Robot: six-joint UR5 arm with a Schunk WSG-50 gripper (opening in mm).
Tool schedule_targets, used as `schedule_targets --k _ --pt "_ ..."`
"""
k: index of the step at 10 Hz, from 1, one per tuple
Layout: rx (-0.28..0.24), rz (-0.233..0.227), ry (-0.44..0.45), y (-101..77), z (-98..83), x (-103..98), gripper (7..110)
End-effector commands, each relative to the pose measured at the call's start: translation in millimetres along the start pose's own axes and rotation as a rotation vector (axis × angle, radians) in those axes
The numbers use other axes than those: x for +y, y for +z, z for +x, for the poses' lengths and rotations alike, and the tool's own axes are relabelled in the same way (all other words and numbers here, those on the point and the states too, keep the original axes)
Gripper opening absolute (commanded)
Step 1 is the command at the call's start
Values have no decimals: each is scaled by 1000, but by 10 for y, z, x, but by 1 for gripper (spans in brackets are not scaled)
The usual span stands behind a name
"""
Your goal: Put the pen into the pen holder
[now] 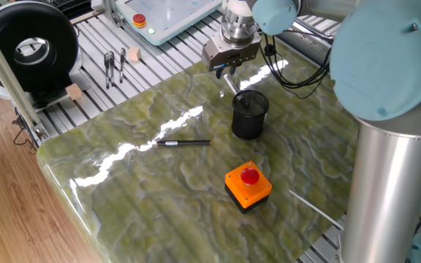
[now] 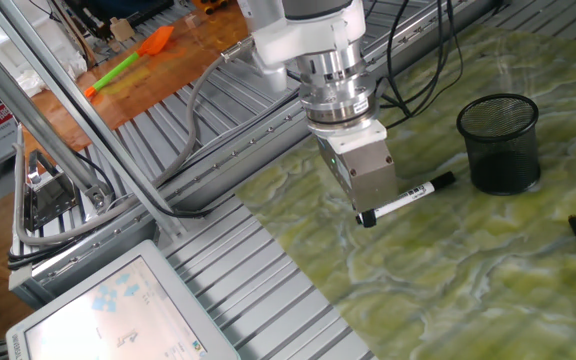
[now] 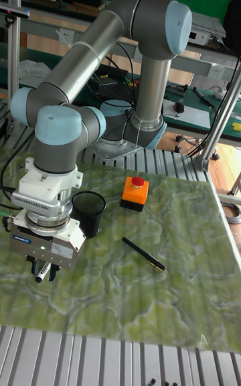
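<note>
The end effector [image 2: 366, 214] grips the pen [image 2: 405, 198] by one end near the tabletop's [image 1: 167, 183] edge, so it should tip upright over the pen holder [image 2: 498, 142] before release.

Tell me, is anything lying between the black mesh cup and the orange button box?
No. In one fixed view, only bare green marbled tabletop lies between the pen holder and the orange button box; the black pen lies off to the side.

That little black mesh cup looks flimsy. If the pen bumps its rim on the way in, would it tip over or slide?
The pen holder is open mesh, so probably light. It stands empty on the glossy table, so a sideways knock would likely slide it. It looks about as wide as tall, so tipping seems less likely. The pen looks stiff and wouldn't give.
</note>
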State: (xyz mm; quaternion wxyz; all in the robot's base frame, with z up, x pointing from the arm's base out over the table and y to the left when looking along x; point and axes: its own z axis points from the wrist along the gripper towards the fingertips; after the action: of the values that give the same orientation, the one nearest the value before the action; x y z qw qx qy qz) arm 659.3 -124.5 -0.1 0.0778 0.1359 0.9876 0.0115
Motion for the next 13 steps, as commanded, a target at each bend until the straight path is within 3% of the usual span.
schedule_targets --k 1,13 --pt "17 -12 11 17 39 18 22" --pt "4 15 13 59 -28 -10 22"
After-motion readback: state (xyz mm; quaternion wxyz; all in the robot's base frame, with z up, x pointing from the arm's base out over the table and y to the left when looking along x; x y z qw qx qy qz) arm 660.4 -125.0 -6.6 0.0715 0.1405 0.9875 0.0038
